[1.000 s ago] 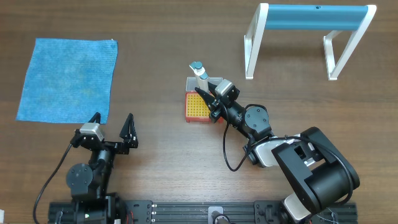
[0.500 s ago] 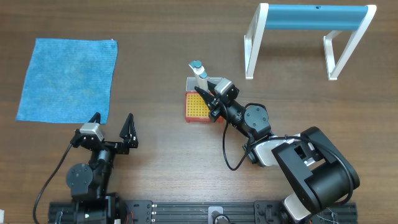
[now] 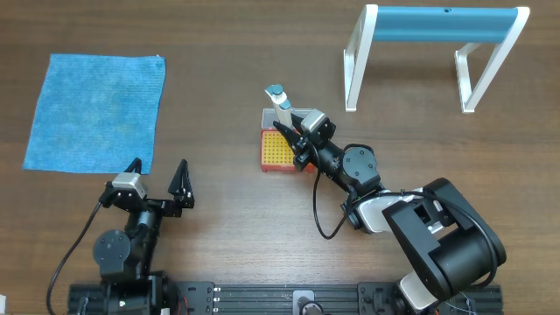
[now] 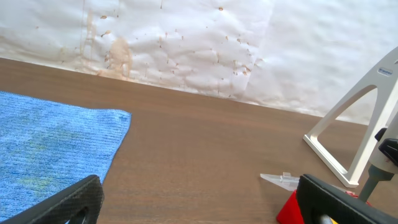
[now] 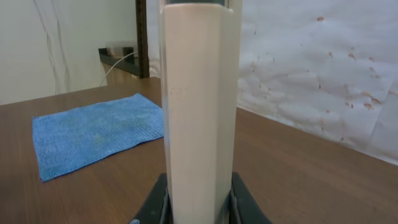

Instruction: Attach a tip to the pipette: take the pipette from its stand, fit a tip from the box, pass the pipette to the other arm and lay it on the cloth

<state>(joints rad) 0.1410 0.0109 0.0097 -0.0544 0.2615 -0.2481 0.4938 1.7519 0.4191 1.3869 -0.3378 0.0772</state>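
Showed matt wood grain on table (image 3: 227,79), ribbed weave on blue cloth (image 3: 96,112), smooth pale plastic on pipette (image 5: 199,124).

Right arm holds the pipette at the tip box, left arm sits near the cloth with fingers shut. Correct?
One error: the left gripper sits near the cloth, but its fingers are spread open, not shut, as the top view shows. The right gripper does hold the pipette at the tip box.
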